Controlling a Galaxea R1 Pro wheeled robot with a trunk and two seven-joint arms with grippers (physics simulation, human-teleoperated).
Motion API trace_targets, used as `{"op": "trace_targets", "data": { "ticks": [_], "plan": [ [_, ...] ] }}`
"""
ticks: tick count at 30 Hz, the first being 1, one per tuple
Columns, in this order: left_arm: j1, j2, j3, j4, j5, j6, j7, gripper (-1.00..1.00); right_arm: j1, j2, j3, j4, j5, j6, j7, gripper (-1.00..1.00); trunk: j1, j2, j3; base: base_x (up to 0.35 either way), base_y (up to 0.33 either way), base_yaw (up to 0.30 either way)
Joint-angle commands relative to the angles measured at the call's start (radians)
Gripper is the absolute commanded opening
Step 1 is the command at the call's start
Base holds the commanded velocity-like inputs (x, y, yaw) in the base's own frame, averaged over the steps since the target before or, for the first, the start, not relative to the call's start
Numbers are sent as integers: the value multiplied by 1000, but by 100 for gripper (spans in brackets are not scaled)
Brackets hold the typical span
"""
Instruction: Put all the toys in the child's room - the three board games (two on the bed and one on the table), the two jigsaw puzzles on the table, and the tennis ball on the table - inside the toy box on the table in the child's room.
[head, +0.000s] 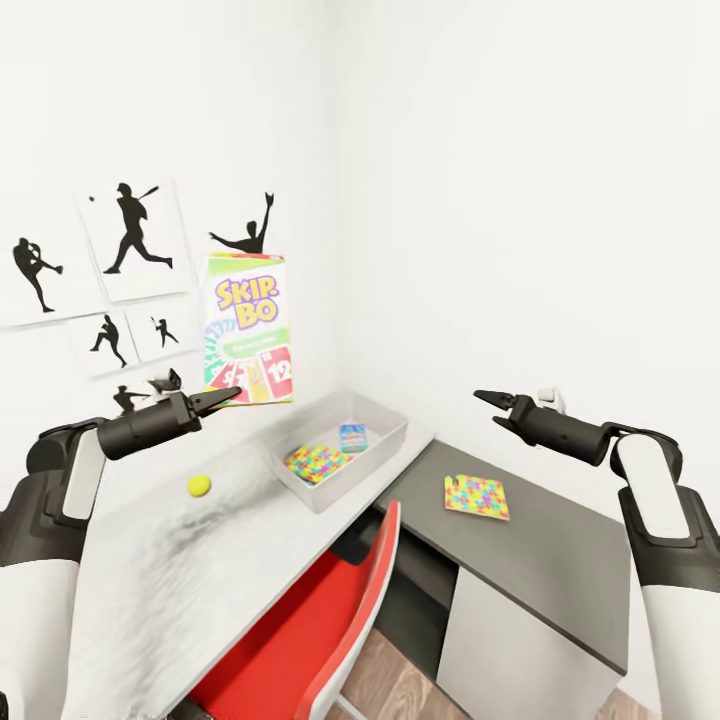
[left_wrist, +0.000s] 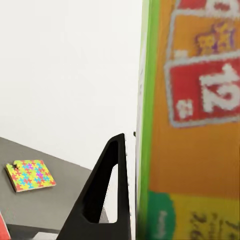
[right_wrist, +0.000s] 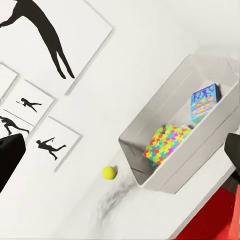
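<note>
Head view — Skip-Bo box (head: 247, 328) between left fingers (head: 215, 401) (upright)

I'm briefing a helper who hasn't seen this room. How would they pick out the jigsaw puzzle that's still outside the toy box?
Find the dark grey desk right of the white table. The jigsaw puzzle lies flat on it, alone, a thin multicoloured square. Its twin sits inside the toy box beside a small blue box.
</note>
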Motion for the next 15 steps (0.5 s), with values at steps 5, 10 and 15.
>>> {"op": "trace_targets", "data": {
  "ticks": [5, 10, 15],
  "plan": [
    [-1, -2, 0, 1, 0, 5, -2, -100, -2, 0, -1, 0, 10, 5, 10, 100, 1, -2, 1, 1, -1, 275],
    [-1, -3, 0, 1, 0, 5, -2, -100, -2, 1, -2, 0, 11, 5, 10, 100, 1, -2, 3, 25, 0, 272],
    [-1, -4, 0, 1, 0, 5, -2, -100, 0, 1, -3, -3, 12, 5, 10, 100, 1, -2, 4, 101, -29, 104]
  ]
}}
